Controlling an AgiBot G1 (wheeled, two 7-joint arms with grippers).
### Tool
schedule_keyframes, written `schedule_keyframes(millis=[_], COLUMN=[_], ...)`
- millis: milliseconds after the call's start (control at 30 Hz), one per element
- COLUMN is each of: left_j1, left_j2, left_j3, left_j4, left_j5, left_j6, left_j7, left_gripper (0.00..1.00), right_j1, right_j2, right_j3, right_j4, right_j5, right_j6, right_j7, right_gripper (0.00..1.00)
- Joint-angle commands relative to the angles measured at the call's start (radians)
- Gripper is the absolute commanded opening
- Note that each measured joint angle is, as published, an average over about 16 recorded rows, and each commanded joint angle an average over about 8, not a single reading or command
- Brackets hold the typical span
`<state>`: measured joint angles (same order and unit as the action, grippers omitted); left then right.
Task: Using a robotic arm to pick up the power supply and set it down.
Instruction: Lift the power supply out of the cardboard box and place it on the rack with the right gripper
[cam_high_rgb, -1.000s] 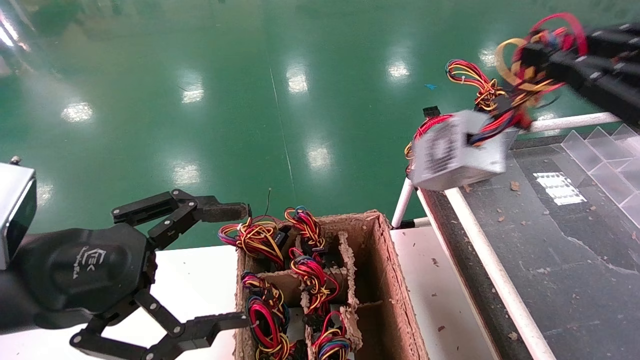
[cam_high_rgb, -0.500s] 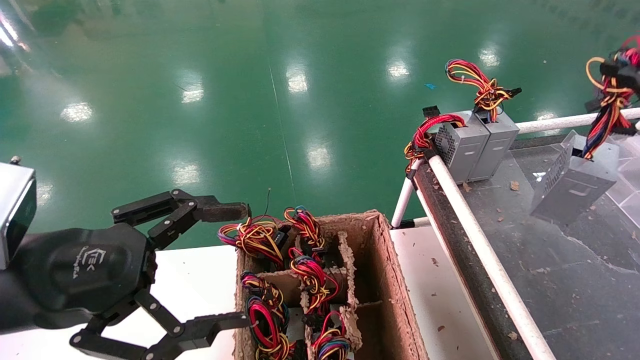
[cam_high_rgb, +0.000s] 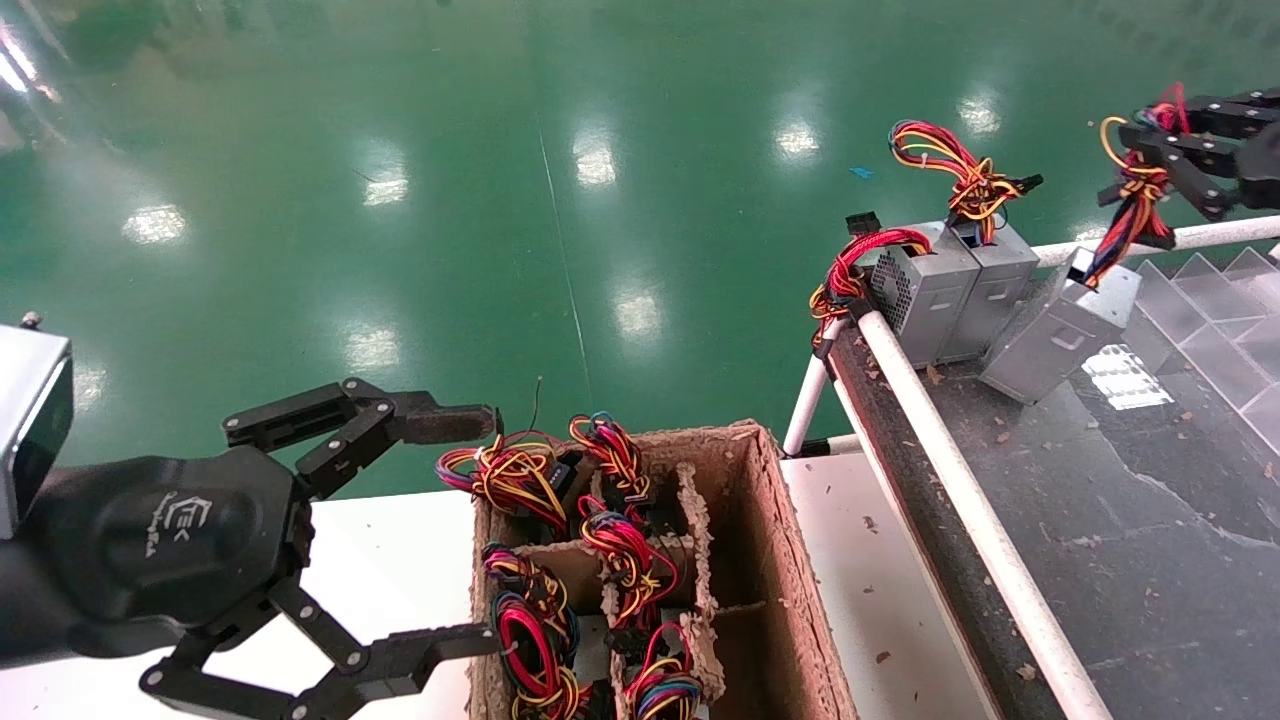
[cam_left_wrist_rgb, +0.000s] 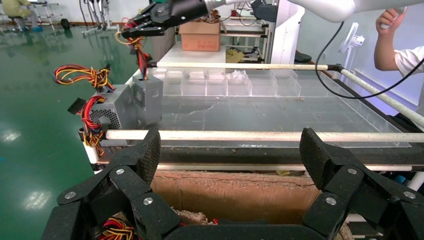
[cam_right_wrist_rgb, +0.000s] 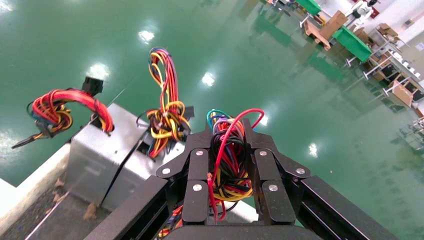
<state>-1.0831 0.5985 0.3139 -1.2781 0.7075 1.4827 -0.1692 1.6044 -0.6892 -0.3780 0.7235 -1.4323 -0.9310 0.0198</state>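
right claw (cam_high_rgb: 1150, 160), far right of the head view, is clamped on the wire bundle (cam_high_rgb: 1125, 215) of the power supply (cam_high_rgb: 1060, 325), not on the box. the box tilts on the counter (cam_high_rgb: 1150, 520), lower corner on or just above the dark top, just beside two other supplies (cam_high_rgb: 950, 285) by the white rail (cam_high_rgb: 960, 500). its long axis runs from that low end up toward the claw, wire end uppermost. left claw (cam_high_rgb: 440, 530) hangs spread wide and empty beside the cardboard box (cam_high_rgb: 790, 600) of spare units.

left wrist view: my left fingers (cam_left_wrist_rgb: 145, 155) frame the cardboard box; the carried supply (cam_left_wrist_rgb: 147, 100) touches or nearly touches its neighbours.

right wrist view: fingers (cam_right_wrist_rgb: 197, 185) pinch the coloured wires (cam_right_wrist_rgb: 227, 165) tight; the box itself is hidden.

i judge the risk to be a swing: hung by its wires, it could knock the neighbours off the edge or topple when i let go.
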Motion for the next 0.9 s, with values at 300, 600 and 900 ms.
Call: schedule_keyframes(millis=[300,600,900], left_j1=[0.000,0.000,0.000], left_j2=[0.000,0.000,0.000], left_j3=[0.000,0.001,0.001], left_j4=[0.000,0.000,0.000], left_j5=[0.000,0.000,-0.001], left_j6=[0.000,0.000,0.000], left_j7=[0.000,0.000,0.001], left_gripper=[1.00,1.00,1.00], right_j1=[0.133,0.217,0.269], right_j2=[-0.114,-0.195,-0.257], right_j3=[-0.040,-0.058,-0.052], right_j4=[-0.170,-0.322,-0.462], right_j5=[-0.075,-0.105,-0.100], right_j6=[0.039,0.069,0.111], right_j7=[-0.078,-0.142,-0.213], right_gripper=[0.00,0.00,0.73])
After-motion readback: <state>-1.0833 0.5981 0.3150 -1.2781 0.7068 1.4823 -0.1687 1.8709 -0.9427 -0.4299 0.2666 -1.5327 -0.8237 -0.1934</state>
